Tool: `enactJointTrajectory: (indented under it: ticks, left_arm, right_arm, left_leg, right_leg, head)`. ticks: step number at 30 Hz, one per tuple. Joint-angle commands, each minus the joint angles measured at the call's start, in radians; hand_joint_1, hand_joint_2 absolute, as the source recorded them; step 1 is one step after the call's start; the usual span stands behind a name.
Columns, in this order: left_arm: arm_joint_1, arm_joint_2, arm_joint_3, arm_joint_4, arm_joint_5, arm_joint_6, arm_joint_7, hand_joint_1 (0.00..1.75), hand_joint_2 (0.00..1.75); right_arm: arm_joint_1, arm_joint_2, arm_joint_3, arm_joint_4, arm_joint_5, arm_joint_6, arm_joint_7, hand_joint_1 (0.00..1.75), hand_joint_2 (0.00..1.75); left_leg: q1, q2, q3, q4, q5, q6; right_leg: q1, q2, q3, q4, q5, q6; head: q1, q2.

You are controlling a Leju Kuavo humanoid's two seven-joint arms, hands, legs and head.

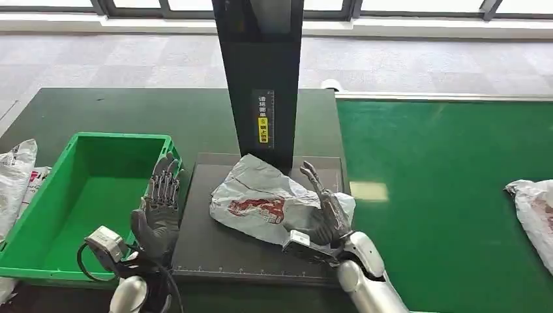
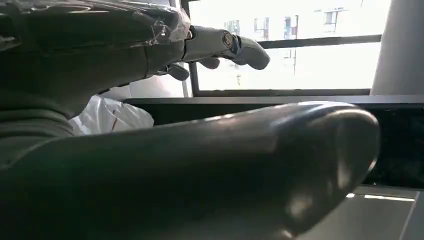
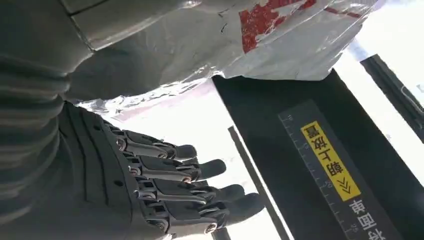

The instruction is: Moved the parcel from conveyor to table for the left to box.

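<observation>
Both hands hang spread and empty, the left hand (image 1: 158, 212) beside a green box (image 1: 49, 225), the right hand (image 1: 324, 212) touching the parcel (image 1: 261, 199) on the dark worktop (image 1: 215, 251), a black post (image 1: 259, 78) just behind, another bag (image 1: 535, 208) on the conveyor (image 1: 430, 169).

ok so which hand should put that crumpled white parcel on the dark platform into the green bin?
Left, probably. The left hand hovers open between the green plastic bin and the crumpled white plastic parcel with red print. The right hand is at the parcel's far side, away from the bin.
</observation>
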Motion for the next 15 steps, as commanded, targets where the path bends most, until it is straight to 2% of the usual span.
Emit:
enactJointTrajectory:
  ticks: [1, 3, 6, 8, 10, 12, 15]
  left_arm:
    - [-0.011, 0.018, -0.024, 0.029, -0.018, 0.012, 0.035, 0.0, 0.0]
    - [-0.011, 0.017, -0.025, 0.029, -0.019, 0.013, 0.035, 0.0, 0.0]
    - [-0.018, 0.018, -0.077, 0.025, -0.202, 0.181, 0.065, 0.0, 0.0]
    - [-0.02, 0.015, -0.095, 0.023, -0.219, 0.203, 0.076, 0.0, 0.0]
    - [-0.02, 0.015, -0.095, 0.023, -0.219, 0.203, 0.076, 0.0, 0.0]
    - [-0.043, 0.023, -0.127, 0.072, -0.233, 0.219, 0.152, 0.0, 0.0]
    - [-0.096, 0.009, -0.156, 0.148, -0.312, 0.319, 0.167, 0.0, 0.0]
  right_arm:
    - [0.06, -0.009, 0.043, -0.137, -0.101, 0.071, -0.064, 0.0, 1.75]
    - [0.065, -0.009, 0.045, -0.148, -0.101, 0.071, -0.063, 0.0, 1.75]
    - [0.141, -0.02, 0.055, -0.316, -0.158, 0.054, -0.118, 0.0, 1.75]
    - [0.171, -0.029, 0.066, -0.379, -0.164, 0.063, -0.105, 0.0, 1.75]
    - [0.171, -0.029, 0.066, -0.379, -0.164, 0.063, -0.105, 0.0, 1.75]
    - [0.241, -0.06, 0.098, -0.503, -0.225, 0.051, -0.186, 0.0, 1.75]
    - [0.313, -0.09, 0.126, -0.626, -0.28, 0.052, -0.222, 0.0, 1.75]
  left_leg:
    - [0.0, -0.001, -0.001, -0.001, 0.001, -0.001]
    - [0.0, 0.0, -0.001, 0.0, 0.0, -0.001]
    - [0.0, 0.0, 0.0, -0.002, 0.001, -0.001]
    - [0.0, -0.004, -0.002, 0.0, 0.001, -0.001]
    - [0.0, -0.002, -0.001, 0.0, 0.0, -0.001]
    - [0.0, 0.0, -0.001, -0.001, 0.0, -0.001]
    - [0.0, -0.007, -0.001, -0.001, 0.001, -0.001]
  right_leg:
    - [0.0, -0.002, -0.001, -0.001, 0.001, -0.001]
    - [0.0, 0.0, -0.001, 0.0, 0.0, 0.0]
    - [0.0, -0.001, 0.0, -0.001, 0.001, -0.001]
    - [0.0, -0.005, 0.0, -0.001, -0.001, 0.0]
    - [0.0, -0.002, -0.001, 0.0, 0.0, 0.0]
    - [0.0, -0.001, 0.0, -0.001, 0.0, 0.0]
    - [0.0, -0.008, 0.001, -0.002, -0.001, 0.0]
  head:
    - [0.0, 0.0]
    - [0.0, 0.0]
    - [0.0, 0.0]
    - [0.0, 0.0]
    - [0.0, 0.0]
    - [0.0, 0.0]
    - [0.0, 0.0]
